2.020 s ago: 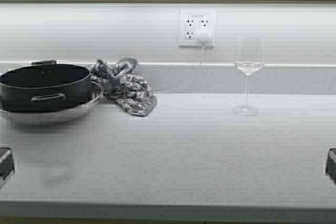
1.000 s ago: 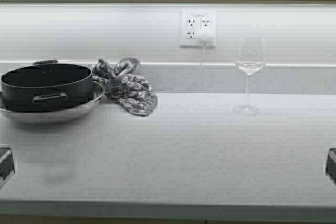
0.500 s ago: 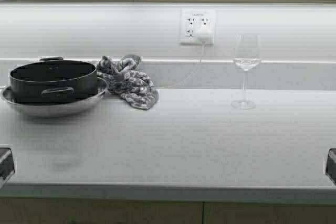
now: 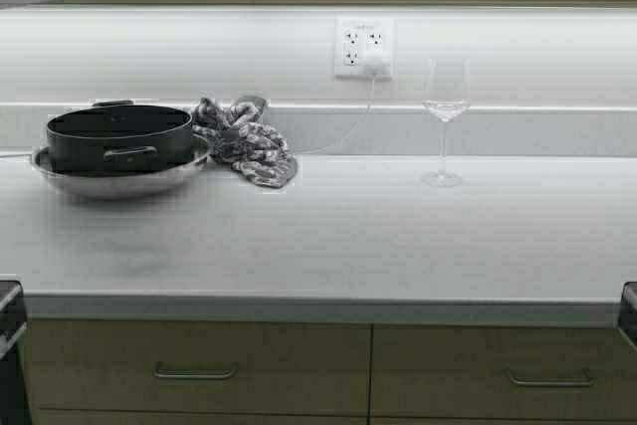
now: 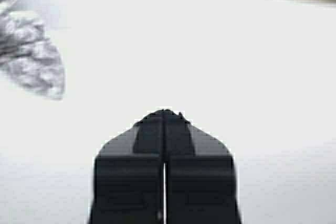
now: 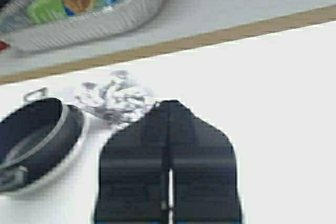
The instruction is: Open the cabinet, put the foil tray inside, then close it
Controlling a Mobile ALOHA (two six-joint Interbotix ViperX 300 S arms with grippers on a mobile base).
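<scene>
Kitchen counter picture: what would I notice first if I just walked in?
Probably the black pot sitting inside a steel bowl at the counter's left, with a crumpled grey cloth right beside it. Next, the lone wine glass standing right of the wall outlet. On the shelf above lies the shiny foil tray.

Two matte black robot pincers, each made of two blocky fingers tapering to a blunt point.

The left pincer (image 5: pixel 165 116), seen from its wrist camera, is two flat black fingers (image 5: pixel 131 171) with stepped, angular outer shoulders and a thin pale seam running down the middle between them. The right pincer (image 6: pixel 168 106) has the same shape and colour, with a slightly glossy sheen and a sliver of blue at its base. In the high view, only dark slabs of the robot's frame (image 4: pixel 10 320) show, at 8 and 4 o'clock.
</scene>
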